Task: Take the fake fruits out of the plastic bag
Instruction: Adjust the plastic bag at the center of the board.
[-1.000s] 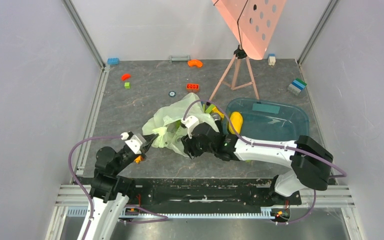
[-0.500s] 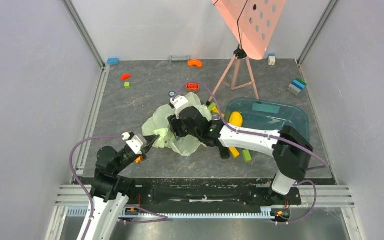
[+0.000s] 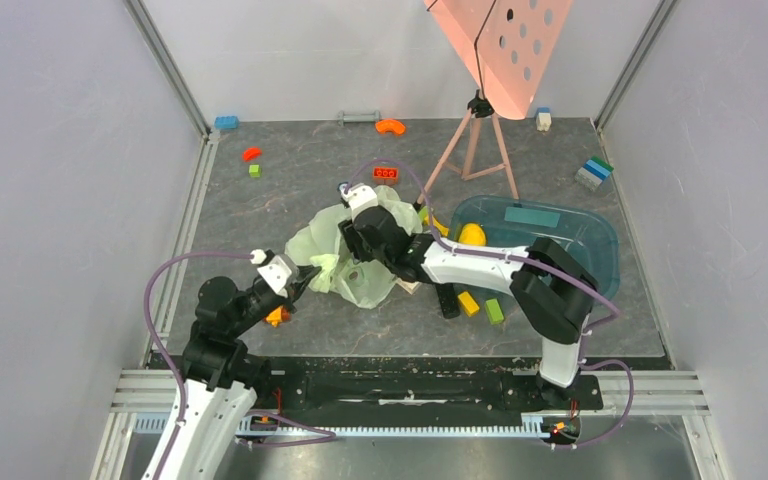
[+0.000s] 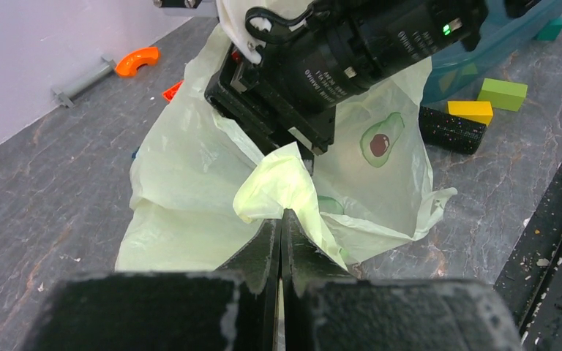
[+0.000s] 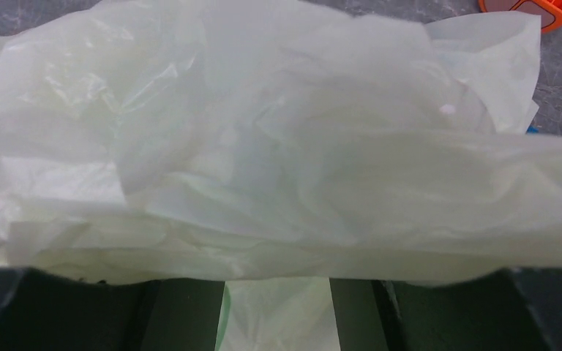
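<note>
Fold of plastic bag (image 4: 190, 168) — tight in left end effector (image 4: 282, 223)

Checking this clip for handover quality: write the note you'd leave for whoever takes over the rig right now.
Left gripper: shut, pinching a fold of the thin pale-green translucent plastic bag.
Right gripper: jaws apart, pressed into the bag's film; nothing seen held.
Done: one smooth yellow plastic toy fruit lies outside the bag, at the left rim of the transparent teal tray.
To do: no other fruit shows; any remaining would be hidden in the bag.
</note>
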`<state>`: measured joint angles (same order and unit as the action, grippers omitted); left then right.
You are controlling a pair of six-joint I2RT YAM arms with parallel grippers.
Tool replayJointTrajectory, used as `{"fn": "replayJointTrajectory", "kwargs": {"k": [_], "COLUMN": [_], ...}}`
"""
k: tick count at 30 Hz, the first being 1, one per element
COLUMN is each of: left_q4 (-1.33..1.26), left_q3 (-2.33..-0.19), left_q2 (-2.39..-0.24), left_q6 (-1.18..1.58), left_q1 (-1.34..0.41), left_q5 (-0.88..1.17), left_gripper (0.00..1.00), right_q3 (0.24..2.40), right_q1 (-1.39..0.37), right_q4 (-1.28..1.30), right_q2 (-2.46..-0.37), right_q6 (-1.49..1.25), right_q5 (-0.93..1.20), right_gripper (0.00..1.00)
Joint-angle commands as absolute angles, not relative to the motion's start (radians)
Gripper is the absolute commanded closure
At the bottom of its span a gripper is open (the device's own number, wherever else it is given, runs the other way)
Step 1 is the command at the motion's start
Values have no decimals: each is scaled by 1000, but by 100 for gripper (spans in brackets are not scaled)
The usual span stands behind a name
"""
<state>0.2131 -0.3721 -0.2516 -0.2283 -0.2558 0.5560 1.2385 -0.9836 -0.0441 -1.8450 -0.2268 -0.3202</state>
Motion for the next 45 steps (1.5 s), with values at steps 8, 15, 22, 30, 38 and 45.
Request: {"fn": "replayJointTrajectory", "kwargs": {"k": [8, 15, 22, 30, 38, 45], "left_q4": [238, 343, 579, 813, 934, 733], "left_q3": [-446, -552, -789, -1187, -1275, -1127], "left_q2": [-231, -195, -260, -660, -879, -717], "left_q6": [-88, 124, 309, 314, 586, 499], "left_q1": [-258, -258, -258, -258, -258, -258], "left_q5": [475, 324, 83, 183, -225, -12], "left_gripper": [68, 0, 0, 0, 0, 0], "right_q3": [1144, 1105, 1137, 1109, 1104, 1097], "right_q1": [-969, -968, -961, -953, -920, -904], "right_q4": [-158, -138, -107, -109, -98, -98], "right_q2": [-1820, -1733, -1721, -1666, -1648, -1638], "right_q6": [-227, -214, -220, -235, -240, -237], "right_q5": [-284, -227, -191, -150, -100, -87], "right_gripper": [50, 48, 48, 49, 49, 49]}}
